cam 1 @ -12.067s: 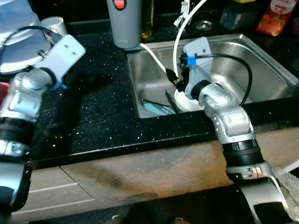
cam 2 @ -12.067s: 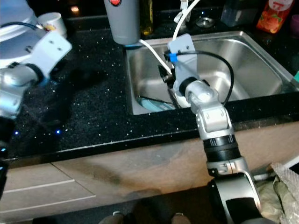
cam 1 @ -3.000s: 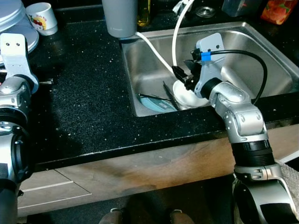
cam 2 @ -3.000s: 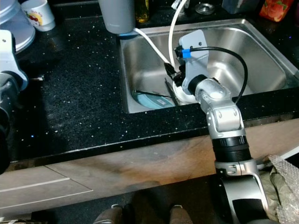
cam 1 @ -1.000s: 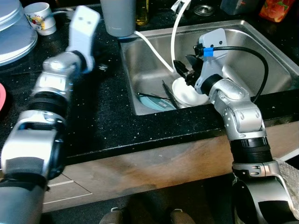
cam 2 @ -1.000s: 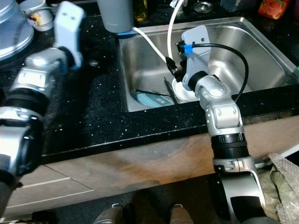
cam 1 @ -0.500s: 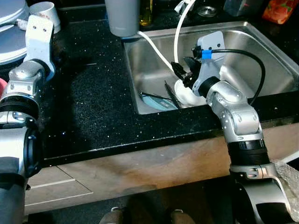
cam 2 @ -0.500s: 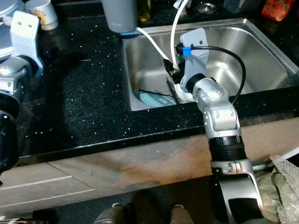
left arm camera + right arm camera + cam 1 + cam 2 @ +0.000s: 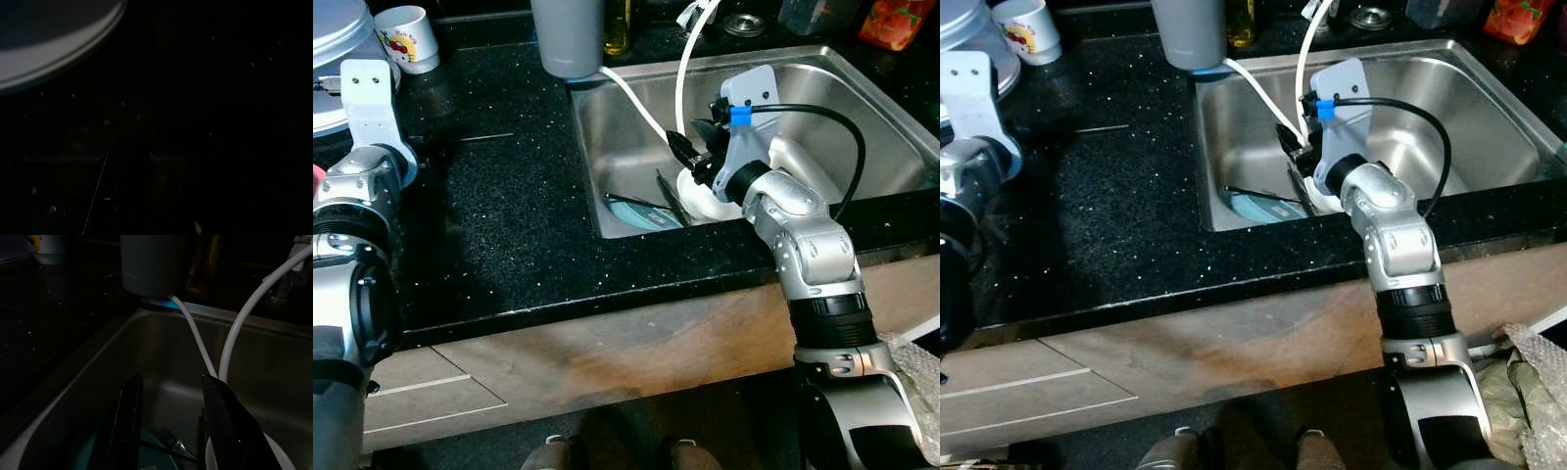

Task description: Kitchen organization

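Right arm reached from the lower right of the frame, elbow bent over the black speckled stone countertop (image 9: pixel 509 225) edge, wrist about level above the stainless steel sink basin (image 9: pixel 822 117). Right gripper (image 9: pixel 168 421) sat above the near-left part of the basin with its two black fingers (image 9: pixel 124 426) set apart, moderately wide, nothing between them. One finger hung over the round teal plate (image 9: pixel 641 213); the other was at the rim of the white ceramic bowl (image 9: pixel 705 206), contact unclear. A metal fork (image 9: pixel 171 440) lay on the teal plate, low in the right wrist view. White flexible hoses (image 9: pixel 680 73) ran down from the top centre into the basin, just behind the gripper.

Left arm stood raised at the left edge of the frame, forearm near vertical, white wrist plate (image 9: pixel 367 93) up by the grey round lid (image 9: pixel 337 29) in the upper left. Left claw state: cannot tell, wrist view too dark.

White mug with red print (image 9: pixel 406 37) and a grey cylindrical tumbler (image 9: pixel 570 34) stood along the top of the counter.
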